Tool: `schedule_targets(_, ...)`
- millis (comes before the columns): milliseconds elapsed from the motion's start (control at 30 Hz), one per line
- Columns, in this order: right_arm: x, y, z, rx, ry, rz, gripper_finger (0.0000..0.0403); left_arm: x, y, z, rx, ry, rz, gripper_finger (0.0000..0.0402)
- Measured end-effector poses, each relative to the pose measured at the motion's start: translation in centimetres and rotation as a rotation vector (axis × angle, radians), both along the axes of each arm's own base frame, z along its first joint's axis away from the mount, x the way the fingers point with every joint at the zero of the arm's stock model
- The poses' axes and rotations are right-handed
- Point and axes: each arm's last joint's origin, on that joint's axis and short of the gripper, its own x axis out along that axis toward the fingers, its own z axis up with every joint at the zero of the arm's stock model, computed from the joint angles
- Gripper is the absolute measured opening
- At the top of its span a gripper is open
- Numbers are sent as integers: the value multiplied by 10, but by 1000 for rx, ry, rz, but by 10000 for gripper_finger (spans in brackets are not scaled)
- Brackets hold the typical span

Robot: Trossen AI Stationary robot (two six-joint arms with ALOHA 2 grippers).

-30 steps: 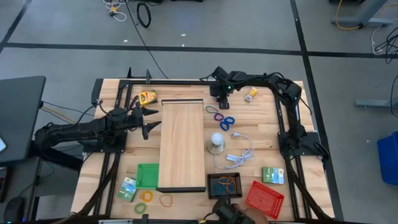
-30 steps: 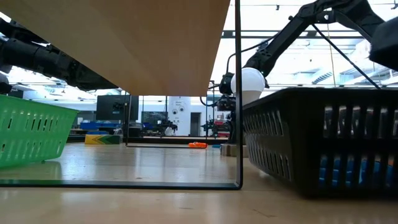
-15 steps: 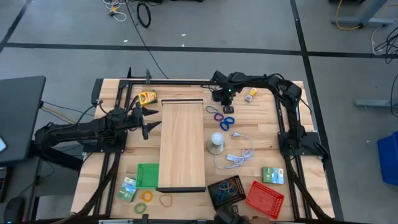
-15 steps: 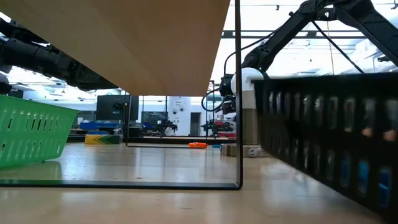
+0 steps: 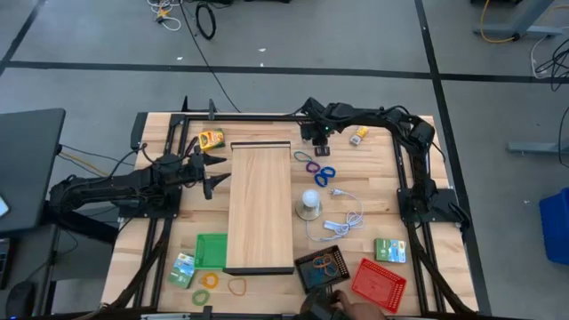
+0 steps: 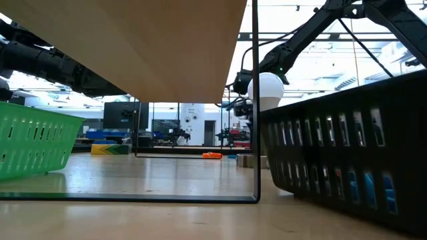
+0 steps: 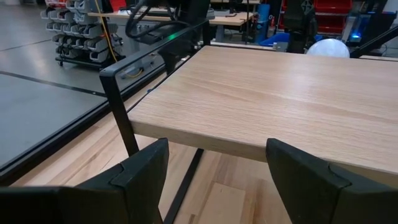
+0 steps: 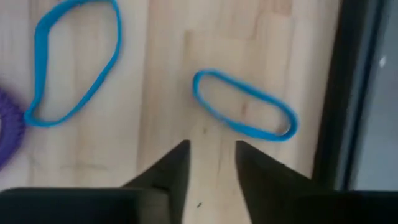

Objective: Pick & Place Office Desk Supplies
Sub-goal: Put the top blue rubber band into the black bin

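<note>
The right gripper (image 5: 318,135) hangs over the table's far side, at about one o'clock from the long wooden board (image 5: 260,207), just beside the board's far right corner. In its wrist view its two dark fingers (image 8: 166,174) stand slightly apart with bare tabletop between them, gripping nothing. Just ahead of the tips lies a small blue band (image 8: 244,113), flat on the wood and not touched; a larger blue band (image 8: 73,61) lies apart from it, with a purple one (image 8: 9,124) at the edge of view.

From above, purple and blue loops (image 5: 318,167) lie at four o'clock of the board's far end, and a white bulb-shaped lamp (image 5: 308,203) stands at three o'clock of the board's middle. A small yellow box (image 5: 358,135) sits just beyond the right gripper at three o'clock.

The left gripper (image 5: 212,171) waits at nine o'clock of the board, jaws spread wide and empty, its fingers (image 7: 144,171) pointing at the board's edge.

Along the near edge sit a green mesh tray (image 5: 211,250), a black mesh tray (image 5: 322,268) with orange and blue bands inside, a red mesh tray (image 5: 378,283), a green card box (image 5: 389,251), and loose yellow and orange bands (image 5: 224,284).
</note>
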Motion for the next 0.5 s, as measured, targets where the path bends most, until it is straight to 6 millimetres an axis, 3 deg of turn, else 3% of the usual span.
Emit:
schedule_targets(200, 5, -3, 3, -45, -46, 42, 216, 0, 0, 0, 3, -3, 0, 273)
schedule_targets(500, 18, -11, 4, 22, -55, 64, 192, 0, 0, 1, 5, -8, 0, 273)
